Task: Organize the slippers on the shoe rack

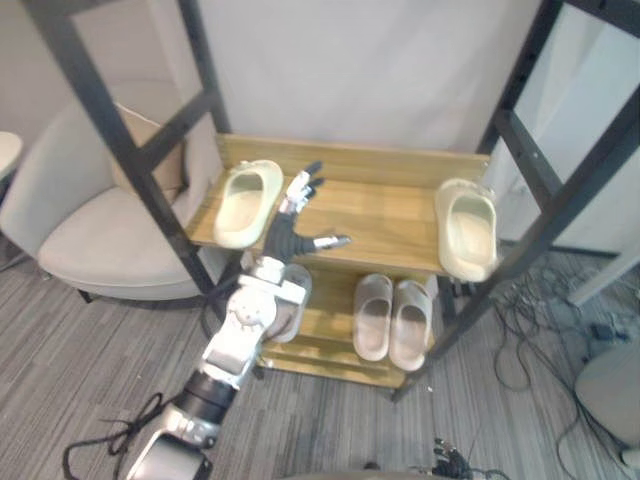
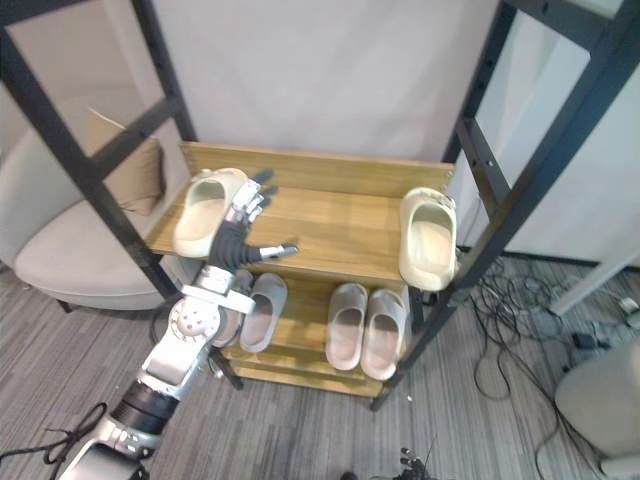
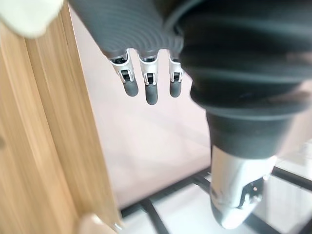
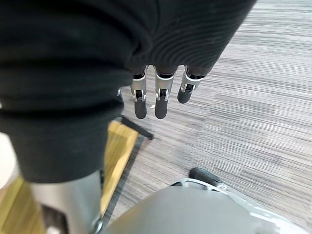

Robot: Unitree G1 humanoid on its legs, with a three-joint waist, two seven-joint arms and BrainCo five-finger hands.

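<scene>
The left arm [image 1: 238, 335] was built of silver-grey segments. The left hand [image 1: 289, 238] and right hand [image 4: 161, 97] were clad in dark ribbed covers [image 3: 243, 53], their silver fingers [image 3: 151, 85] tipped dark.

The left hand [image 1: 289, 236] reaches forward, fingers [image 1: 299, 188] straight, thumb spread; the right hand [image 4: 162, 97] hangs slack

At lower centre, the left arm [image 1: 243, 322] hides most of a grey slipper [image 1: 301, 303] on the shoe rack's [image 1: 400, 162] lower shelf. An armchair [image 1: 90, 235] runs off the left edge.
</scene>
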